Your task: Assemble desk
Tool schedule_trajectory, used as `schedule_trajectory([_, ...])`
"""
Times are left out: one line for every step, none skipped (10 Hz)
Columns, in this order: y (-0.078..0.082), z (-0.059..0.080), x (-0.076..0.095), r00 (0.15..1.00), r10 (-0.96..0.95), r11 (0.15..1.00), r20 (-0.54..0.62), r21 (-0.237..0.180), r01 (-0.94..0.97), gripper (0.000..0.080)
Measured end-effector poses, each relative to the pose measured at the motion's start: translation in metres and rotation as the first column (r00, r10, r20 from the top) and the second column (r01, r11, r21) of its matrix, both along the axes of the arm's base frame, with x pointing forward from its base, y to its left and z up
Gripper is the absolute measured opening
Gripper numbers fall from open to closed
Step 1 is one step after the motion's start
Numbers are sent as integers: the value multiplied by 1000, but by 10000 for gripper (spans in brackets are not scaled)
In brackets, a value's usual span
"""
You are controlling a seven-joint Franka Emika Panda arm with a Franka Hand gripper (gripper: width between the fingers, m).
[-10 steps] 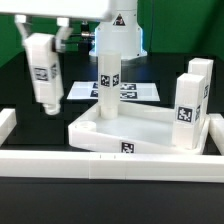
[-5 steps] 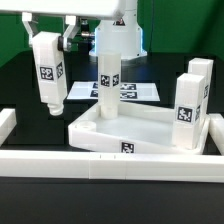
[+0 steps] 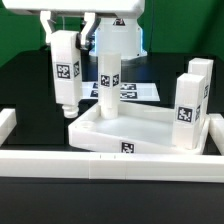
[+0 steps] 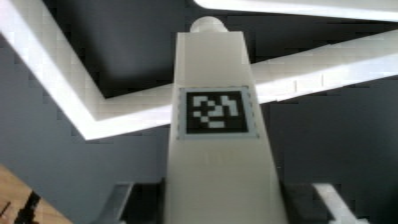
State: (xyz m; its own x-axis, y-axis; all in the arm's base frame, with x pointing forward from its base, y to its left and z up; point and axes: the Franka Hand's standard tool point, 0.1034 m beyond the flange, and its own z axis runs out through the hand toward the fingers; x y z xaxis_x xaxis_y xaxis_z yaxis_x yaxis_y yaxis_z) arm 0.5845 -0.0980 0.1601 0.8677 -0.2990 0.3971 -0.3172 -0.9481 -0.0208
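My gripper (image 3: 67, 28) is shut on a white desk leg (image 3: 66, 72) and holds it upright in the air, just off the near corner of the tabletop (image 3: 150, 128) on the exterior view's left. One leg (image 3: 108, 85) stands upright in the tabletop's far corner on that side. Two more legs (image 3: 188, 108) (image 3: 202, 72) stand at the tabletop's other end. In the wrist view the held leg (image 4: 217, 120) runs out from between my gripper's (image 4: 228, 205) fingers (image 4: 135, 198), and a corner of the white border wall lies below it.
A long low white border wall (image 3: 110, 162) runs along the front and up both sides. The marker board (image 3: 140, 90) lies flat behind the tabletop. The arm's white base (image 3: 118, 40) stands at the back.
My gripper has carried the held leg toward the exterior view's right, closer to the tabletop's corner. The other parts have not moved.
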Motion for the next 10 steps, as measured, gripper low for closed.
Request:
schedule_trajectory([0, -1, 0, 1000, 4, 1000, -2, -3, -4, 290])
schedule_trajectory([0, -1, -1, 1000, 4, 1000, -2, -3, -4, 290])
schedule_trajectory([0, -1, -1, 1000, 4, 1000, -3, -3, -4, 290])
schedule_trajectory([0, -2, -1, 1000, 4, 1000, -4, -3, -4, 290])
schedule_trajectory([0, -5, -7, 1000, -11, 1000, -4, 5, 11, 290])
schedule_trajectory([6, -12, -13, 1000, -5, 1000, -4, 0, 5, 290])
schedule_trajectory([14, -19, -17, 1000, 12, 1000, -1, -16, -12, 290])
schedule_trajectory([14, -21, -18, 1000, 17, 1000, -8, -19, -17, 290])
schedule_trajectory([13, -21, -18, 1000, 16, 1000, -8, -18, -16, 290])
schedule_trajectory([13, -22, -19, 1000, 16, 1000, -8, -19, -16, 290])
